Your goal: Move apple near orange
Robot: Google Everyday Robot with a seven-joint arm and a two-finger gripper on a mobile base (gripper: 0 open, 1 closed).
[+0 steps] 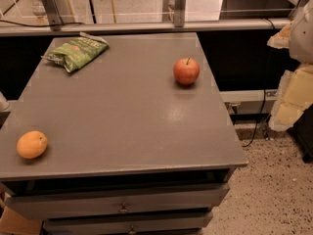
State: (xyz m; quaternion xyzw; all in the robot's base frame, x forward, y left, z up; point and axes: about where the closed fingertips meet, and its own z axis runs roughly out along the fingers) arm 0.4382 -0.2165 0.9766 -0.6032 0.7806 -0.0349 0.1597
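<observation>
The red apple (pixel 186 71) with a short dark stem stands on the grey table (pixel 127 111), at the back right. The orange (pixel 32 144) lies near the table's front left corner, far from the apple. My gripper (pixel 289 94), pale and yellowish, hangs at the right edge of the view, off the table and to the right of the apple. It touches nothing on the table.
A green chip bag (pixel 78 51) lies at the table's back left. Drawers (pixel 122 199) sit below the table's front edge. A rail and glass panel (pixel 146 23) run behind the table. Speckled floor (pixel 274 190) and a black cable (pixel 259 126) are to the right.
</observation>
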